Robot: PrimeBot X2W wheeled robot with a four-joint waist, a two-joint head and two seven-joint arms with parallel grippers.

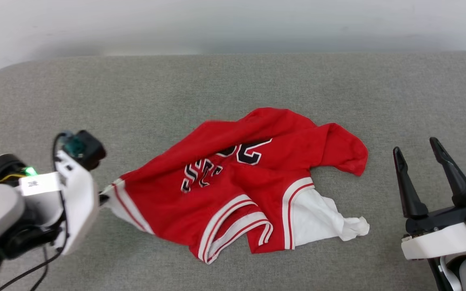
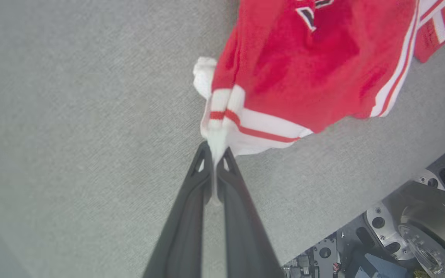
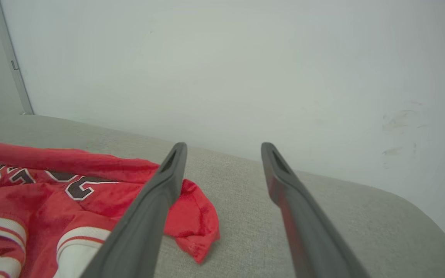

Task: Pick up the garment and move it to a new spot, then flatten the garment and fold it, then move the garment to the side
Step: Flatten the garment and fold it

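Nearest, at the lower left: left gripper [image 2: 215,154] clamped tight on a bunch of white cloth at the striped edge of the garment [image 1: 237,182], with only that pinch of fabric between the fingers. On the wrist behind it, a small white label [image 1: 39,184] with dark marks too tiny to read, beside a green light [image 1: 30,171]. At the lower right: right gripper [image 1: 417,145] spread wide, holding nothing, set apart from the cloth. Farther out, crumpled in the middle of the grey cushion [image 1: 217,81]: red body, white sleeve trailing toward the right gripper, red-and-white striped trim. On the chest, black characters outlined in white, upside down in the head view and broken by folds; possibly a "2" among them, otherwise unreadable. Beyond, a plain pale wall [image 1: 233,24].
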